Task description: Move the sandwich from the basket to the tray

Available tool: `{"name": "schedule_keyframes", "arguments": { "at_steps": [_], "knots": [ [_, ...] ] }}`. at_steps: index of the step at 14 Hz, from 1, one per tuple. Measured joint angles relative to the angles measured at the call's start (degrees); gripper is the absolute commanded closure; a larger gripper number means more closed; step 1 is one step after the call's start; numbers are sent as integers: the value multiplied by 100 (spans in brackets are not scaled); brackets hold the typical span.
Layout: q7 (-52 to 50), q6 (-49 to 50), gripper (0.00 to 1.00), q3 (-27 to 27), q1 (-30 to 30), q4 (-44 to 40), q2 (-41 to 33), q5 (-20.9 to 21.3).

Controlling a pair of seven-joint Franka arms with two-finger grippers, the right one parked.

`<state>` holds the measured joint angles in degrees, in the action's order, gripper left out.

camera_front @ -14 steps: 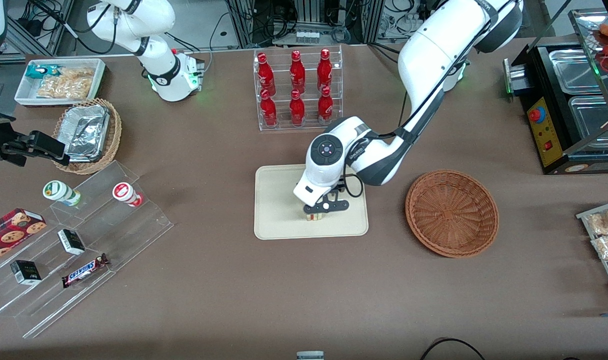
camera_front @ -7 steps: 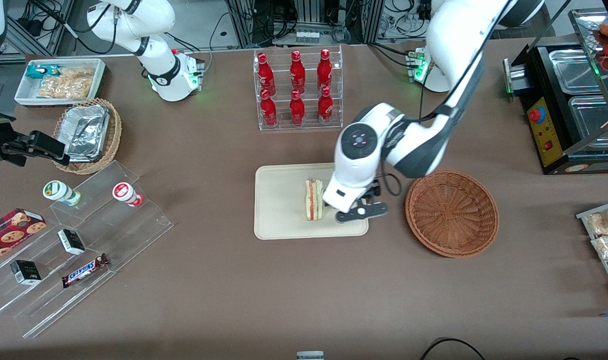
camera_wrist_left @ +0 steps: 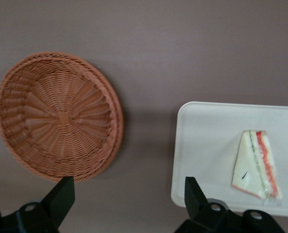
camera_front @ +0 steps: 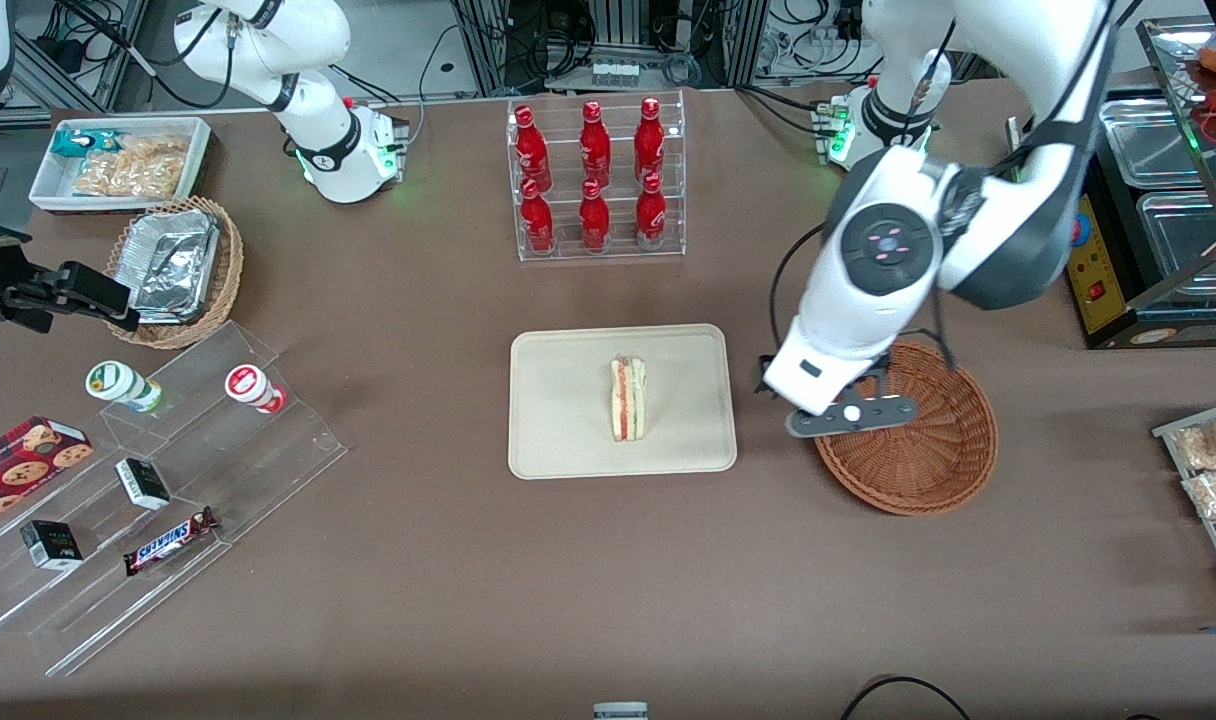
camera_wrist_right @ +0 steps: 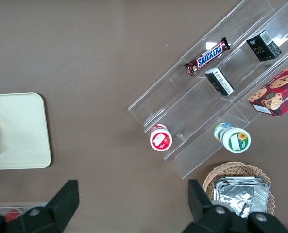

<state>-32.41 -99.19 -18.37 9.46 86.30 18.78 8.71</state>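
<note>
Jaws spread wide and holding nothing, the gripper [camera_front: 848, 415] hangs above the basket's [camera_front: 918, 455] rim nearest the tray [camera_front: 568, 400]. The sandwich [camera_front: 628, 398] lies on the tray. A Snickers bar [camera_front: 171, 539] rests on the clear stepped rack [camera_front: 198, 500].

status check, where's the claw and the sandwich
Claw open, empty, above the round reddish-brown wicker basket rim. Wrapped triangular sandwich lying on the cream rectangular tray. Nothing in the way.

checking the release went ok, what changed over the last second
The end effector let go of the sandwich, rose and swung away to hover open over the basket rim. The sandwich stays on the tray; basket and tray did not move.
</note>
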Motion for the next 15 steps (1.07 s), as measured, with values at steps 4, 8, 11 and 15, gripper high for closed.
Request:
{"name": "schedule_keyframes", "arguments": {
  "at_steps": [4,8,11,15],
  "knots": [
    [728,801,0,24,-418,-190,-528,-68],
    [1114,1466,0,218,-508,-191,-1008,-93],
    [1178,1837,0,286,-532,-176,-1275,-290],
    [1178,1854,0,297,-555,-170,-1324,-332]
  ]
}}
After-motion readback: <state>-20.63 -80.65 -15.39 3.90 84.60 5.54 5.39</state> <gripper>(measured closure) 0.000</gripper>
